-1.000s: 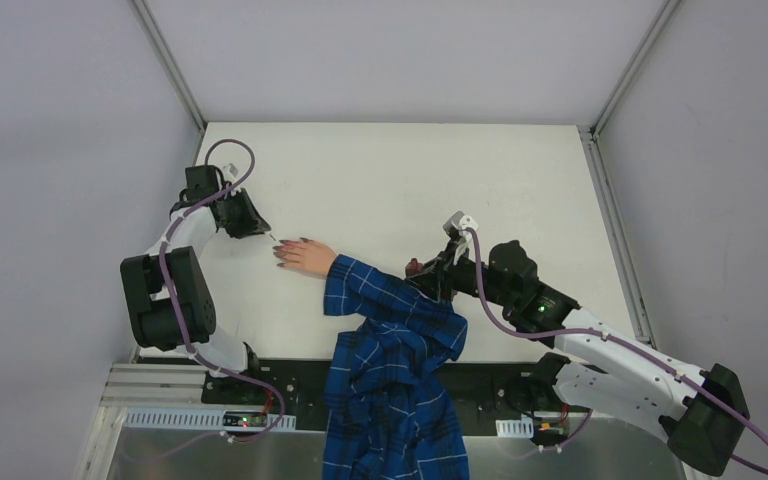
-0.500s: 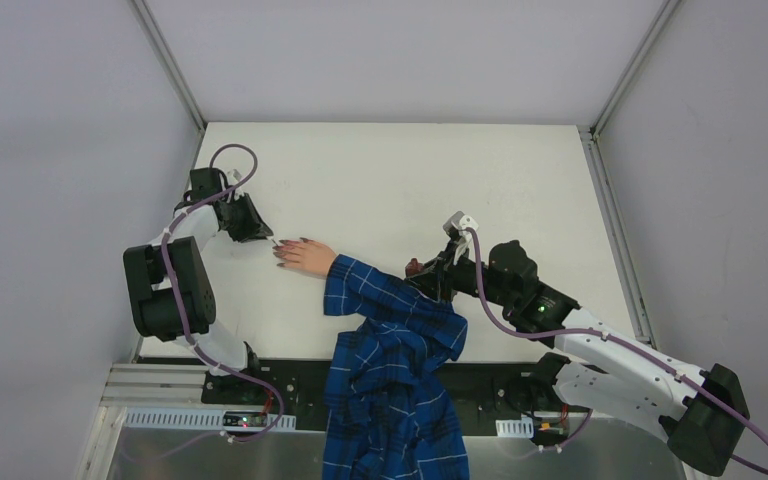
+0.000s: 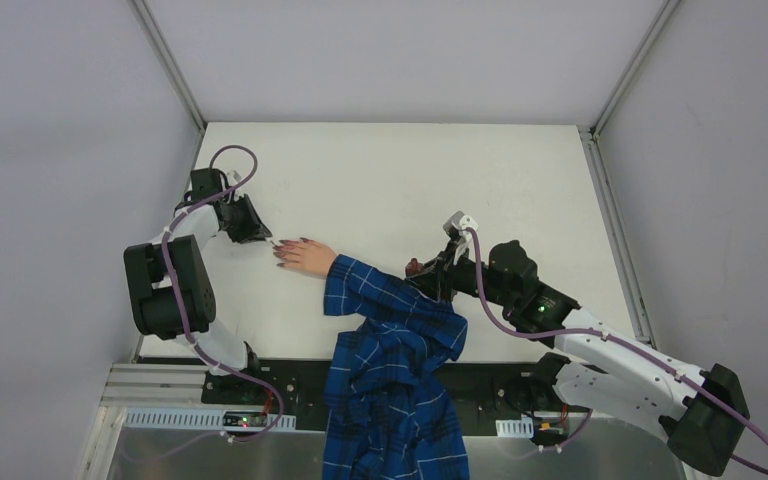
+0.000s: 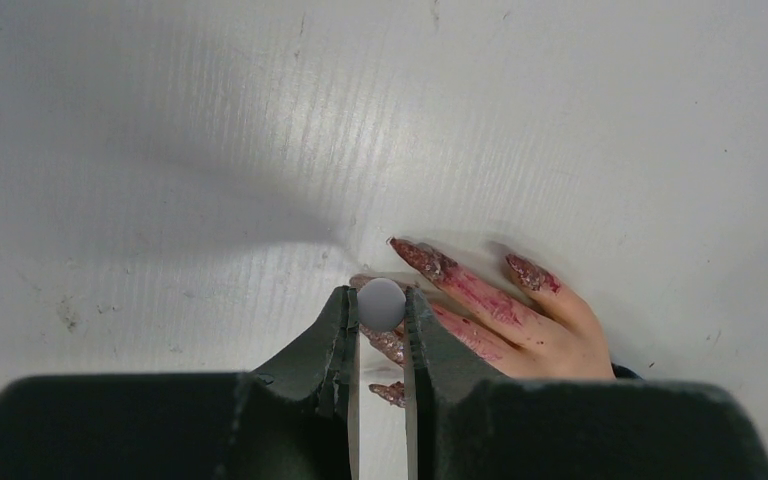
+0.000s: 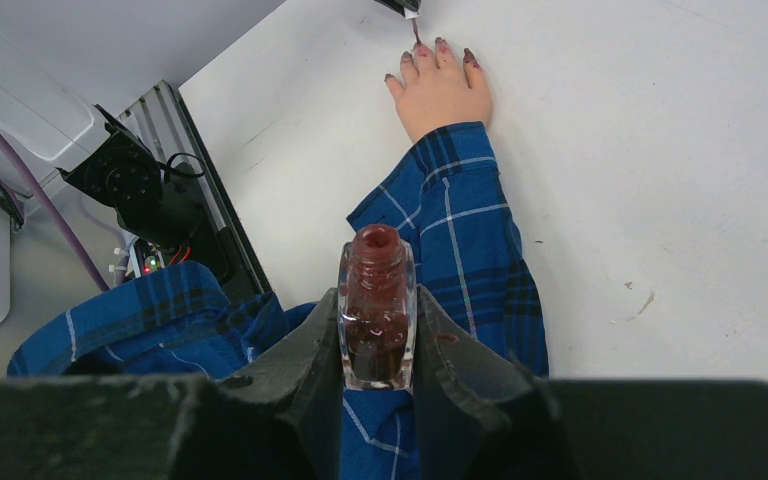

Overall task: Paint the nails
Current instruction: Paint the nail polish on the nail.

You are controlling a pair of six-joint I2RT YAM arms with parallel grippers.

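A pale hand (image 3: 309,257) in a blue plaid sleeve (image 3: 385,300) lies flat on the white table, fingers pointing left. Its nails (image 4: 417,257) are long, dark reddish-purple and glittery, with polish smeared down the fingers. My left gripper (image 4: 380,294) is shut on the round white brush cap (image 4: 381,306), right over the fingertips; the brush below it is hidden. From the right wrist the thin brush (image 5: 416,30) reaches a nail (image 5: 419,46). My right gripper (image 5: 377,296) is shut on the uncapped glass polish bottle (image 5: 376,335), held upright above the sleeve, right of the hand (image 5: 442,92).
The plaid shirt (image 3: 390,410) trails over the table's near edge between the two arm bases. A black motor housing and cable tray (image 5: 150,195) sit along that edge. Grey walls enclose the table (image 3: 400,170) on three sides.
My left arm has shifted its elbow slightly while the brush stays at the fingertips. The right arm and the bottle have not moved.
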